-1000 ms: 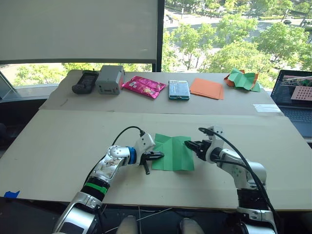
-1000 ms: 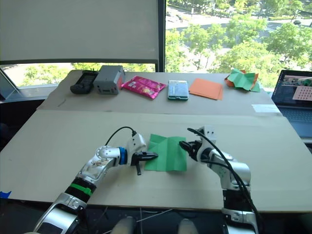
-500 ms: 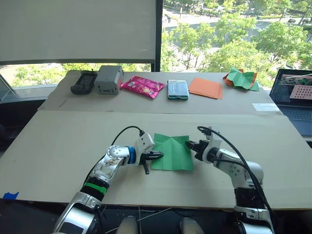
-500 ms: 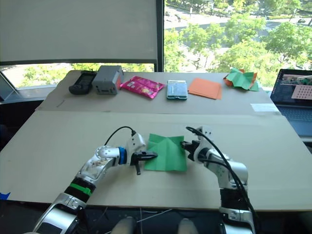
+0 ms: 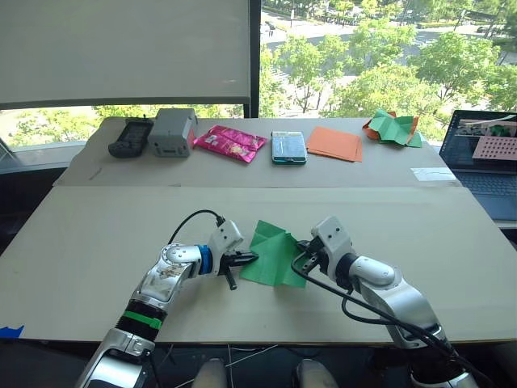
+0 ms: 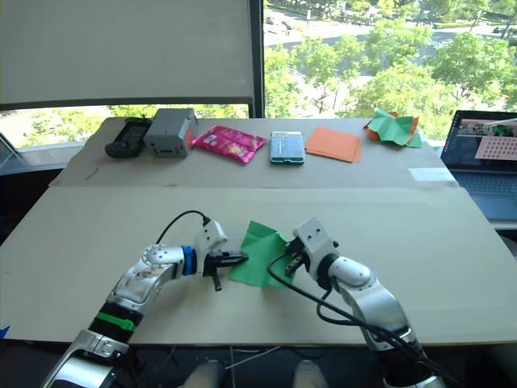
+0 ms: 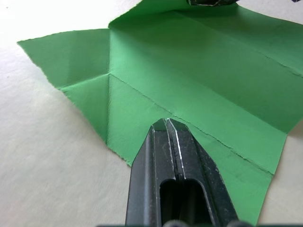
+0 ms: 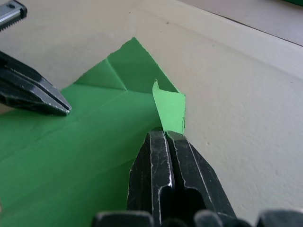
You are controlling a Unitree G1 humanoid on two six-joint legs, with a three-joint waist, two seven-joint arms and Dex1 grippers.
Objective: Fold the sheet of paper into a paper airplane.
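From the head views, the sheet of paper point(image 5: 273, 255) lies mid-tabletop point(image 5: 97, 234) between both arms, its long axis roughly front-back and its pointed end aimed away from the robot. The left wrist view has the left gripper point(image 7: 166, 124) pinched tight on the near-left edge, pinning it. In the right wrist view the right gripper point(image 8: 164, 135), fingers clamped together, lifts a corner flap, so I'd say it's mid corner-fold; next it needs laying toward the centre crease and pressing flat.
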